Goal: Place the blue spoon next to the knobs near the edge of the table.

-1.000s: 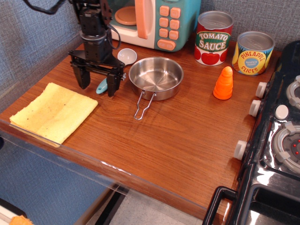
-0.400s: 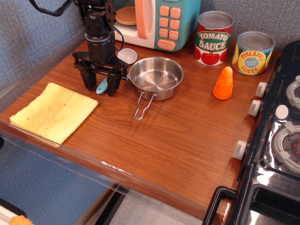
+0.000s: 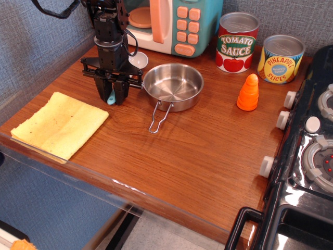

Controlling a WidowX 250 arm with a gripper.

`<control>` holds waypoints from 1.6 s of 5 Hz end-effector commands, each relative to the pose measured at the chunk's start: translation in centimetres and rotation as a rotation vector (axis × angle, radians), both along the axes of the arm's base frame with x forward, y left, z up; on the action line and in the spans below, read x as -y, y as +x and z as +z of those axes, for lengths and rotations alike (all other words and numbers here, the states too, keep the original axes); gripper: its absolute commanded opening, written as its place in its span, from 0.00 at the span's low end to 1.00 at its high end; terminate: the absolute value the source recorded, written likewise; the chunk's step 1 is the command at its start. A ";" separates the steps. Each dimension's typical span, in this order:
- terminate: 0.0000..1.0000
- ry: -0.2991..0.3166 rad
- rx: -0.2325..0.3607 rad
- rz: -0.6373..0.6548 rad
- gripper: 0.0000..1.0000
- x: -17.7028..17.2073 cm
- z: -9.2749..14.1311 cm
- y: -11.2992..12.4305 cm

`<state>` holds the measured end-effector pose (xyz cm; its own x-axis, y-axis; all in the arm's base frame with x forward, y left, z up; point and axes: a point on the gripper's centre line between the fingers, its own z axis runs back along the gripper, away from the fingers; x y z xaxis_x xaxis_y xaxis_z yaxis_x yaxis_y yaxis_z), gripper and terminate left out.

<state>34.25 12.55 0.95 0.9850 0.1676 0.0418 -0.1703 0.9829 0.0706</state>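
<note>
The blue spoon lies on the table [image 3: 197, 156] at the back left, just left of the steel pan. Its white bowl [image 3: 140, 60] shows behind the gripper and the tip of its light blue handle [image 3: 110, 99] shows between the fingers. My gripper [image 3: 111, 95] points straight down, its fingers closed in on the handle, with the fingertips at the tabletop. The three white-grey knobs [image 3: 282, 119] sit on the side of the black toy stove [image 3: 307, 172] at the right, far from the gripper.
A steel pan [image 3: 173, 86] with a wire handle sits beside the gripper. A yellow cloth [image 3: 60, 124] lies at the front left. An orange cone [image 3: 248, 92], a tomato sauce can [image 3: 237, 41], a pineapple can [image 3: 281, 58] and a toy microwave [image 3: 171, 23] stand at the back.
The gripper moved slightly right over the spoon handle, came down, and its fingers closed from wide open onto the handle.
</note>
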 end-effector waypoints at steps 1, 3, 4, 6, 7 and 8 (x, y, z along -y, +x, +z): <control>0.00 0.016 0.216 0.040 0.00 -0.2 7.5 -0.5; 0.00 -0.007 0.326 -0.062 0.00 5.6 15.1 -3.3; 0.00 -0.071 0.237 -0.188 0.00 10.2 12.8 -4.9; 0.00 -0.104 0.103 -0.299 0.00 15.9 7.4 -8.4; 0.00 -0.119 0.046 -0.319 0.00 16.5 5.5 -8.6; 0.00 -0.115 -0.040 -0.313 0.00 17.3 3.7 -8.9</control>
